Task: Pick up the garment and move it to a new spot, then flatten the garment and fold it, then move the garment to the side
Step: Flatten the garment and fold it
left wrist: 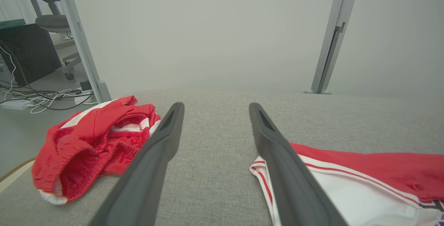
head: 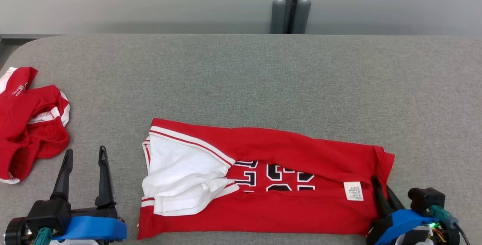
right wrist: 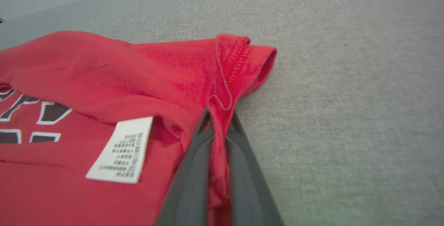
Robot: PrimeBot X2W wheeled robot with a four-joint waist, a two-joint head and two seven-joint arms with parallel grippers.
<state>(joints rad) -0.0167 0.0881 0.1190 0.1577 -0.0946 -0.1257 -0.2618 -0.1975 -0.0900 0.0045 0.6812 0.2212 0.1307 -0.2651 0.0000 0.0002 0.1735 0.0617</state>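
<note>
Head view, item one: red garment [head: 263, 184], partly folded, is being shown lying flat at the near middle of the grey table [head: 263, 72], with white lining turned out at its left end and a care label [head: 353, 191] near its right end.
Handling, as judged: light, soft, limp cloth. Sagging and bunching are being expected on lifting, so hems and corners are being favoured as holds.
Right gripper [head: 381, 194]: a fold of the garment's right hem is being pinched between jaws drawn nearly together.
Left gripper [head: 84, 162]: fingers are being held wide apart just left of the garment, nothing being touched.
Crumpled red clothing [head: 30, 124]: being left at the table's left edge.
</note>
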